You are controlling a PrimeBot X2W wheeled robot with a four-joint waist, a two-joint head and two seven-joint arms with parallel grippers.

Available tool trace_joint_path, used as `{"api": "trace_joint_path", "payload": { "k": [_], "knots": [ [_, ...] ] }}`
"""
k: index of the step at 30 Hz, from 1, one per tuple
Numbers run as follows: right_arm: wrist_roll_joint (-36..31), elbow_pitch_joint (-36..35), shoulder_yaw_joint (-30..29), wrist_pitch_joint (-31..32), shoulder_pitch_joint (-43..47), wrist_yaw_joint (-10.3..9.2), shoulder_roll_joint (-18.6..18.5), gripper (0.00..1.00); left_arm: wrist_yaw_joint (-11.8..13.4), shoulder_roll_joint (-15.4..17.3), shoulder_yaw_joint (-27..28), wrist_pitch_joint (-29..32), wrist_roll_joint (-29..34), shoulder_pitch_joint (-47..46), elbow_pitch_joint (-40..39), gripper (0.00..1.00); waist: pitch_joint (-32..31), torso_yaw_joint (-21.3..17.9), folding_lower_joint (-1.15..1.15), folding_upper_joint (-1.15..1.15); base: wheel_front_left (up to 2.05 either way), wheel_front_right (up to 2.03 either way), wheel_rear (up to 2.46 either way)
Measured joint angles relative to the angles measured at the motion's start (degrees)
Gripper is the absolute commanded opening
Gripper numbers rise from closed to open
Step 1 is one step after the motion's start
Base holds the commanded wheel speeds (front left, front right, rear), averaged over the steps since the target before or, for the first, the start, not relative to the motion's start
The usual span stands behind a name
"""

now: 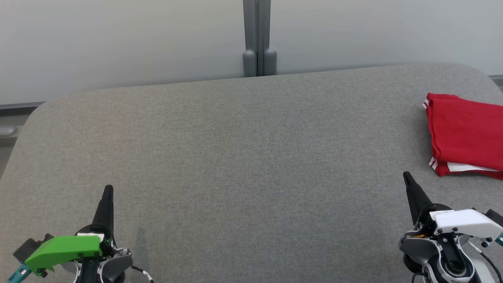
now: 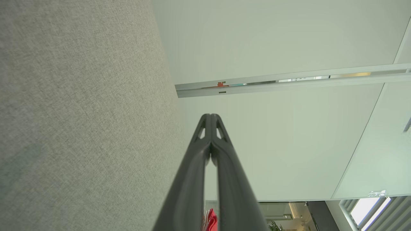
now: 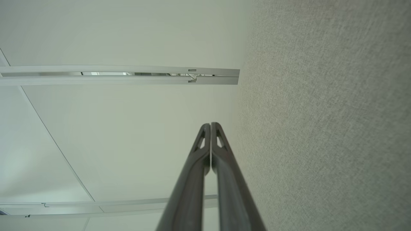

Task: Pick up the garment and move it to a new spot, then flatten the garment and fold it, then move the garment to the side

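Your biggest thing is the grey cloth-covered table [image 1: 251, 157], which takes up most of the head view; its far corners are rounded. Behind it you have a pale wall [image 1: 118, 39], with a grey post [image 1: 257, 39] standing at the middle of the table's far edge.

The garment [image 1: 465, 137] is red with white striped trim. It lies folded on the table at the far right, and the picture's edge cuts it off. In the left wrist view you can see a sliver of it [image 2: 210, 222] at the bottom edge, through the slit between the fingers.

Your right gripper [image 1: 405, 175], under its white cover, sits at the lower right over the table. Its tip is near the garment's near corner but apart from it. Your left gripper [image 1: 109, 188], under a green cover, sits at the lower left, well apart from the garment.

Both wrist views show the same thing. The left gripper's [image 2: 211, 116] fingers are pressed together at the tips and hold nothing, and so are the right gripper's [image 3: 210, 125].
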Motion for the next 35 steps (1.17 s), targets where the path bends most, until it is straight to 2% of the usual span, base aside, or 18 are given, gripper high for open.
{"api": "trace_joint_path", "payload": {
  "k": [12,35],
  "knots": [
    [4.58,-0.03,-0.43,1.04,-0.68,0.00,-0.04,0.00,-0.75,-0.02,1.24,1.11,-4.20,-0.54,-0.36,0.00,0.19,-0.43,0.00,0.00,0.00,0.00,0.00],
    [4.64,-0.03,-0.44,1.05,-0.71,0.00,-0.04,0.00,-0.76,-0.02,1.30,1.12,-4.24,-0.61,-0.42,0.00,0.19,-0.44,0.00,0.00,0.00,0.00,0.00]
  ]
}}
